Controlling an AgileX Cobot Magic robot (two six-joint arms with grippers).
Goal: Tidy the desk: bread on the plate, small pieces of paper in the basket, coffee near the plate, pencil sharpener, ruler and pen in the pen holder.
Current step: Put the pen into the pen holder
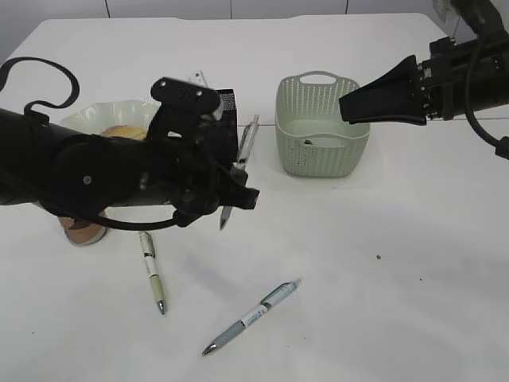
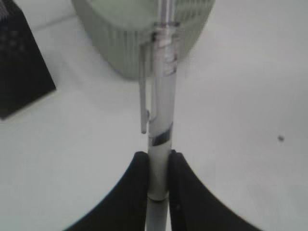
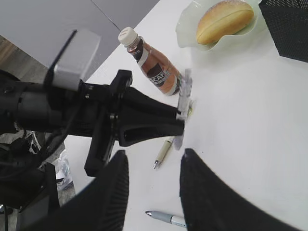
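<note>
My left gripper [image 1: 239,170] [image 2: 158,156] is shut on a clear-barrelled pen [image 1: 241,163] [image 2: 161,110], held above the desk [image 1: 382,263] just right of the black pen holder [image 1: 227,102] [image 2: 19,72]. My right gripper [image 1: 345,108] [image 3: 154,159] is open and empty, hovering over the sage-green basket [image 1: 322,127] [image 2: 130,43]. The bread [image 1: 125,131] [image 3: 225,18] lies on the pale green plate [image 1: 87,118] [image 3: 190,29]. The coffee [image 3: 154,65] stands beside the plate, mostly hidden under my left arm in the exterior view. I cannot pick out the ruler, pencil sharpener or paper pieces.
Two more pens lie on the desk in front of my left arm, one beige [image 1: 153,272] [image 3: 163,151] and one grey-white [image 1: 250,317] [image 3: 166,219]. A small dark bit [image 1: 308,142] lies in the basket. The desk's front right is bare white surface.
</note>
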